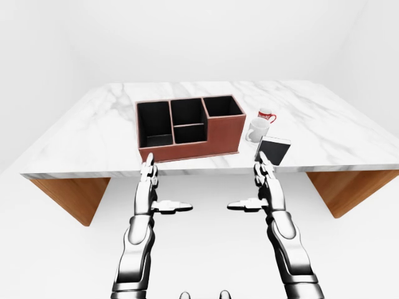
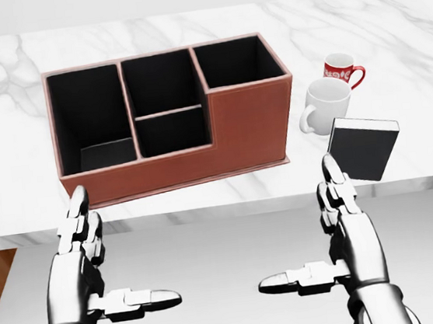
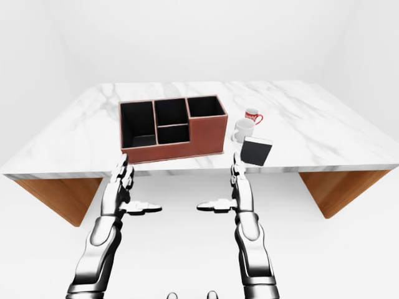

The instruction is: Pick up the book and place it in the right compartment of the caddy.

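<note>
A black book [image 2: 362,148] with a white page edge stands upright on the marble table [image 2: 391,48], right of the caddy. The brown caddy [image 2: 251,123] has black-lined compartments; its right compartment [image 2: 235,60] is the tall one at the upper right. My right hand [image 2: 335,230] is open, held at the table edge just left of and beneath the book, not touching it. My left hand [image 2: 95,262] is open too, below the caddy's left end. Both thumbs point inward.
A white mug [image 2: 323,106] stands just above the book, and a red mug [image 2: 341,70] stands behind it. The table's near edge [image 2: 206,210] runs behind the fingers of both hands. Wooden table supports [image 1: 72,196] flank the floor space where my arms are.
</note>
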Controlling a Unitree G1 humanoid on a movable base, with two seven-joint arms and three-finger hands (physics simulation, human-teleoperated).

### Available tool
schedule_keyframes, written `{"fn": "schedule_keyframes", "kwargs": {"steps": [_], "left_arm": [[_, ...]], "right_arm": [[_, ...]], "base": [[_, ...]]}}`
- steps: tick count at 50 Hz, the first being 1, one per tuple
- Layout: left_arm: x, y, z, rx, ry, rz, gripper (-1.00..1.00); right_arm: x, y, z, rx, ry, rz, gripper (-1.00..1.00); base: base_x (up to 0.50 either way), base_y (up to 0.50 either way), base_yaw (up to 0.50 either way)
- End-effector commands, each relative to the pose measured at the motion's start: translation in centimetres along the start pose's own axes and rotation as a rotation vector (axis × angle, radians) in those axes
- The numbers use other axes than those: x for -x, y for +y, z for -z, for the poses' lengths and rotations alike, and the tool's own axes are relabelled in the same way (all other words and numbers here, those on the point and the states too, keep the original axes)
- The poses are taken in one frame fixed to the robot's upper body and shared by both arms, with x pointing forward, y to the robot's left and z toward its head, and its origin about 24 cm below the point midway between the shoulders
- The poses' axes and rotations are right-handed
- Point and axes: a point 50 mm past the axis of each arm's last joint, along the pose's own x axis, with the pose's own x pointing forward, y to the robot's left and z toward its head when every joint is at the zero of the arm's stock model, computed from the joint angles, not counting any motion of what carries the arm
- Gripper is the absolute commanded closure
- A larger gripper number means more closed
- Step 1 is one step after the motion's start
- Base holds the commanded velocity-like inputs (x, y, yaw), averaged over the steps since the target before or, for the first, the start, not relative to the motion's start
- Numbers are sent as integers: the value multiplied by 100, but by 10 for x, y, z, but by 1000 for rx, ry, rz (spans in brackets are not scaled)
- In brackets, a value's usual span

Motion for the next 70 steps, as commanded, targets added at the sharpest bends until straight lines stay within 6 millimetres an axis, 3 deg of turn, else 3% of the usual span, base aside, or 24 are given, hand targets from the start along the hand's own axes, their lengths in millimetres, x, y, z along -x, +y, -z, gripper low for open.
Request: {"fn": "schedule_keyframes", "kwargs": {"steps": [1, 8, 12, 16, 19, 22, 29, 36, 43, 70], "left_arm": [[1, 10, -15, -24, -39, -17, -100], [1, 13, -19, -17, -45, -23, -100], [2, 20, -32, -3, -95, -37, -100], [4, 34, -55, 10, -192, -80, -100], [11, 55, -80, 48, -306, -128, -100], [13, 75, -92, 44, -353, -208, -100], [19, 99, -106, 105, -420, -327, -100], [23, 104, -110, 127, -440, -347, -100], [24, 105, -112, 130, -447, -352, -100], [25, 103, -113, 136, -454, -344, -100]], "right_arm": [[0, -12, -4, 13, -3, 16, -100], [-2, -11, 0, 15, 10, 8, -100], [2, -15, -12, 22, -21, 26, -100], [11, -29, -40, 27, -125, 69, -100], [25, -40, -66, 45, -235, 101, -100], [42, -51, -94, 70, -357, 131, -100], [75, -65, -132, 132, -528, 180, -100], [99, -74, -156, 164, -655, 222, -100], [105, -72, -164, 184, -693, 214, -100], [105, -68, -161, 184, -681, 177, -100]], "base": [[0, 0, 0], [0, 0, 0], [0, 0, 0], [0, 0, 0], [0, 0, 0], [0, 0, 0], [0, 0, 0], [0, 0, 0], [0, 0, 0], [0, 0, 0]]}}
